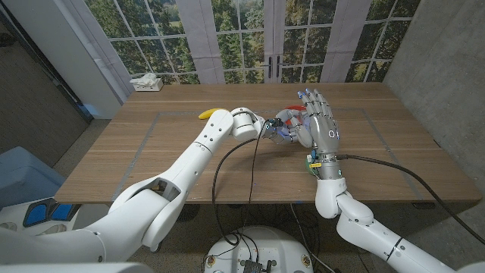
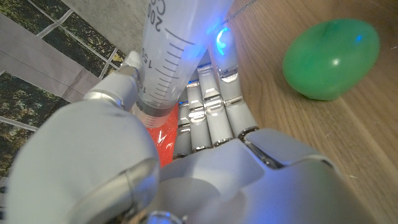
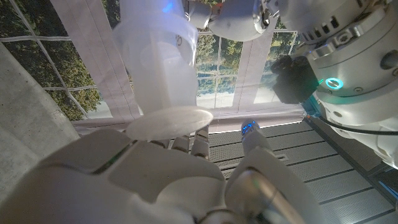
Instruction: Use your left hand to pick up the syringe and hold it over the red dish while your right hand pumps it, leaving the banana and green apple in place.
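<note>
Taking the red dish (image 1: 297,114) near the middle of the wooden table (image 1: 394,159) as the landmark, the scene ran like this from left to right. A tissue box (image 1: 147,83) sat far to the dish's left, at the back corner of the table. The banana (image 1: 214,114) lay well to the left of the dish, partly behind the left forearm and apart from both hands. Closer in, the left hand (image 1: 267,127) reached to the dish's left edge, and the left wrist view showed its fingers (image 2: 211,115) wrapped around the graduated barrel of the syringe (image 2: 171,56), with red showing just beyond the barrel, so the syringe seemed to be held over the dish as asked. The green apple (image 2: 331,57) lay on the wood just beside that hand, untouched. The right hand (image 1: 317,121) stood over the dish's near right side, its fingers spread and pointing away from the robot; in the right wrist view the syringe's flat plunger disc (image 3: 169,122) sat against the right hand's fingers (image 3: 186,146), though whether it was being pinched or only pressed could not be told. By my judgement the pick-up and positioning were done and the pumping step was in hand. The next move would call for a straight push along the plunger's axis while the left hand kept the barrel steady above the dish, clear of both fruits.
</note>
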`<control>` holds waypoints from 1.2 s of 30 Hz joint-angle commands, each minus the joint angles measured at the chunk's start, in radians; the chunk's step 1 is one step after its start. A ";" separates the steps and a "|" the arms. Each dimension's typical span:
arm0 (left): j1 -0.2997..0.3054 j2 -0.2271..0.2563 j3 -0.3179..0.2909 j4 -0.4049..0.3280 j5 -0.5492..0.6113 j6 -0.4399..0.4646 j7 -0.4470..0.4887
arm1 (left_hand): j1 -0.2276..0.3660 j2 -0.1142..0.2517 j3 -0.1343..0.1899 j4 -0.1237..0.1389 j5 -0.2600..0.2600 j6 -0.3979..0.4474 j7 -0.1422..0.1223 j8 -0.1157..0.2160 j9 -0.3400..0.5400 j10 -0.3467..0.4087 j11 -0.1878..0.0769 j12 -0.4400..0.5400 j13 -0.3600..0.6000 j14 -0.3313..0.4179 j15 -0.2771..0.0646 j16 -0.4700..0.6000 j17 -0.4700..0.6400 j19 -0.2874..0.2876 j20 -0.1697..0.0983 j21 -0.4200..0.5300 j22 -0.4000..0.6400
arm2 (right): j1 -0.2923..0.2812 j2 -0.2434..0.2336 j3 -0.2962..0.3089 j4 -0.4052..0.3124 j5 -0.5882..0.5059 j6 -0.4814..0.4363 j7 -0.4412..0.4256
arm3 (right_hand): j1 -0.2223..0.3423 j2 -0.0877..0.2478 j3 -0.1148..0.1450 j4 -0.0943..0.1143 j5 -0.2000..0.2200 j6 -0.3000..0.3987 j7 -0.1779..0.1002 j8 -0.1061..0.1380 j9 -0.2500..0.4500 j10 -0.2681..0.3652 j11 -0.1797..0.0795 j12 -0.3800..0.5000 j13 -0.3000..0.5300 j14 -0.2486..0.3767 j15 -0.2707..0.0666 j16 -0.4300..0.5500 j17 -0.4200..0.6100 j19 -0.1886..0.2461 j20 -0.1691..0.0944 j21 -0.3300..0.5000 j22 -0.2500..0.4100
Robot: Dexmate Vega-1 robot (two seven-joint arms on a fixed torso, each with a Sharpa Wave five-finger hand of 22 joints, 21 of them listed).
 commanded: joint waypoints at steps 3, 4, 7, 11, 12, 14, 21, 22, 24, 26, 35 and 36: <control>0.016 0.007 -0.001 -0.025 -0.006 -0.009 0.012 | 0.123 0.131 0.068 0.041 0.008 0.226 -0.018 0.057 0.118 0.338 -0.318 -0.002 0.005 0.284 -0.325 0.004 0.005 0.061 -0.172 -0.004 0.001 | 0.026 0.007 -0.016 0.026 0.008 -0.001 0.001 | -0.004 0.008 -0.002 0.002 0.000 0.006 0.000 0.009 0.001 -0.003 -0.005 0.006 0.002 -0.005 -0.094 0.003 0.002 0.004 -0.027 -0.001 0.004; 0.016 0.008 -0.001 -0.026 -0.006 -0.010 0.013 | 0.123 0.131 0.068 0.041 0.008 0.226 -0.018 0.058 0.119 0.337 -0.317 -0.002 0.006 0.284 -0.325 0.004 0.005 0.060 -0.172 -0.004 0.001 | 0.028 0.007 -0.018 0.027 0.008 -0.001 0.003 | -0.004 0.008 -0.002 0.002 0.000 0.005 0.000 0.009 0.001 -0.002 -0.004 0.007 0.002 -0.005 -0.094 0.003 0.002 0.004 -0.027 -0.001 0.004; 0.019 0.009 0.000 -0.030 -0.010 -0.010 0.013 | 0.123 0.130 0.068 0.041 0.008 0.225 -0.020 0.058 0.119 0.337 -0.314 -0.002 0.008 0.284 -0.325 0.004 0.005 0.060 -0.172 -0.004 0.001 | 0.034 0.008 -0.023 0.031 0.009 -0.001 0.009 | -0.004 0.008 -0.002 0.003 0.001 0.006 0.000 0.009 0.001 -0.001 -0.003 0.007 0.002 -0.005 -0.095 0.003 0.002 0.004 -0.028 -0.002 0.004; 0.021 0.013 0.002 -0.036 -0.012 -0.011 0.015 | 0.123 0.130 0.068 0.041 0.008 0.225 -0.020 0.057 0.118 0.336 -0.316 -0.003 0.008 0.283 -0.325 0.004 0.005 0.060 -0.172 -0.005 0.001 | 0.039 0.007 -0.027 0.032 0.010 0.000 0.013 | -0.005 0.011 -0.002 0.006 0.001 0.006 0.000 0.009 0.001 -0.002 -0.004 0.007 0.002 -0.006 -0.097 0.003 0.002 0.003 -0.029 -0.003 0.004; 0.025 0.011 0.000 -0.039 -0.015 -0.015 0.020 | 0.123 0.130 0.068 0.041 0.008 0.225 -0.020 0.057 0.119 0.337 -0.317 -0.003 0.008 0.283 -0.325 0.004 0.005 0.060 -0.172 -0.005 0.001 | 0.042 0.008 -0.027 0.035 0.013 0.005 0.011 | -0.005 0.012 -0.002 0.006 0.001 0.006 0.000 0.009 0.001 -0.001 -0.004 0.007 0.002 -0.006 -0.098 0.003 0.002 0.004 -0.029 -0.003 0.004; 0.026 0.013 0.001 -0.042 -0.016 -0.015 0.020 | 0.123 0.130 0.068 0.041 0.008 0.225 -0.020 0.058 0.119 0.336 -0.317 -0.004 0.009 0.283 -0.326 0.004 0.005 0.060 -0.172 -0.005 0.001 | 0.042 0.009 -0.028 0.031 0.011 -0.006 0.020 | -0.006 0.013 -0.001 0.007 0.001 0.006 -0.001 0.009 0.001 -0.001 -0.005 0.007 0.002 -0.005 -0.099 0.004 0.003 0.004 -0.029 -0.003 0.004; 0.028 0.019 0.004 -0.048 -0.018 -0.019 0.018 | 0.123 0.130 0.068 0.041 0.008 0.227 -0.019 0.058 0.118 0.339 -0.316 -0.006 0.007 0.283 -0.325 0.004 0.005 0.060 -0.172 -0.005 0.001 | 0.052 0.010 -0.033 0.036 0.015 -0.007 0.028 | -0.006 0.018 0.000 0.012 0.002 0.006 -0.001 0.009 0.001 -0.002 -0.007 0.007 0.002 -0.006 -0.099 0.005 0.003 0.005 -0.030 -0.005 0.004; 0.028 0.020 0.004 -0.047 -0.019 -0.019 0.016 | 0.123 0.130 0.068 0.041 0.008 0.227 -0.018 0.058 0.118 0.340 -0.317 -0.005 0.007 0.283 -0.326 0.004 0.005 0.060 -0.172 -0.005 0.001 | 0.053 0.012 -0.033 0.039 0.015 -0.007 0.025 | -0.006 0.019 0.001 0.012 0.002 0.006 -0.001 0.009 0.001 -0.002 -0.008 0.008 0.002 -0.006 -0.099 0.005 0.003 0.005 -0.030 -0.005 0.005; 0.026 0.022 0.005 -0.046 -0.019 -0.019 0.014 | 0.123 0.130 0.068 0.041 0.008 0.227 -0.019 0.058 0.118 0.340 -0.316 -0.006 0.008 0.283 -0.326 0.004 0.005 0.060 -0.172 -0.005 0.001 | 0.056 0.011 -0.035 0.039 0.016 -0.007 0.029 | -0.006 0.020 0.001 0.013 0.002 0.006 -0.001 0.009 0.001 -0.001 -0.007 0.008 0.002 -0.006 -0.100 0.006 0.004 0.005 -0.031 -0.006 0.005; 0.026 0.023 0.005 -0.044 -0.023 -0.018 0.014 | 0.123 0.130 0.068 0.041 0.008 0.227 -0.018 0.058 0.118 0.339 -0.318 -0.007 0.008 0.283 -0.326 0.004 0.005 0.060 -0.172 -0.005 0.001 | 0.061 0.014 -0.037 0.046 0.016 -0.005 0.027 | -0.006 0.020 0.002 0.014 0.002 0.006 -0.002 0.009 0.001 -0.001 -0.006 0.008 0.002 -0.006 -0.101 0.006 0.004 0.005 -0.031 -0.006 0.005; 0.016 0.025 0.001 -0.025 -0.030 -0.016 0.007 | 0.124 0.129 0.068 0.041 0.008 0.227 -0.018 0.059 0.119 0.340 -0.317 -0.007 0.010 0.283 -0.325 0.004 0.005 0.060 -0.172 -0.006 0.001 | 0.086 0.029 -0.051 0.065 0.021 -0.021 0.051 | -0.005 0.022 0.004 0.017 0.002 0.006 -0.002 0.009 0.001 -0.001 -0.008 0.008 0.002 -0.007 -0.103 0.006 0.004 0.005 -0.033 -0.007 0.005; 0.015 0.027 0.003 -0.025 -0.025 -0.019 0.002 | 0.123 0.129 0.068 0.041 0.008 0.227 -0.018 0.059 0.119 0.340 -0.317 -0.007 0.010 0.283 -0.325 0.004 0.005 0.060 -0.172 -0.006 0.001 | 0.089 0.031 -0.052 0.068 0.023 -0.022 0.051 | -0.004 0.023 0.004 0.017 0.003 0.007 -0.002 0.010 0.001 -0.001 -0.008 0.008 0.002 -0.007 -0.103 0.006 0.004 0.005 -0.033 -0.007 0.005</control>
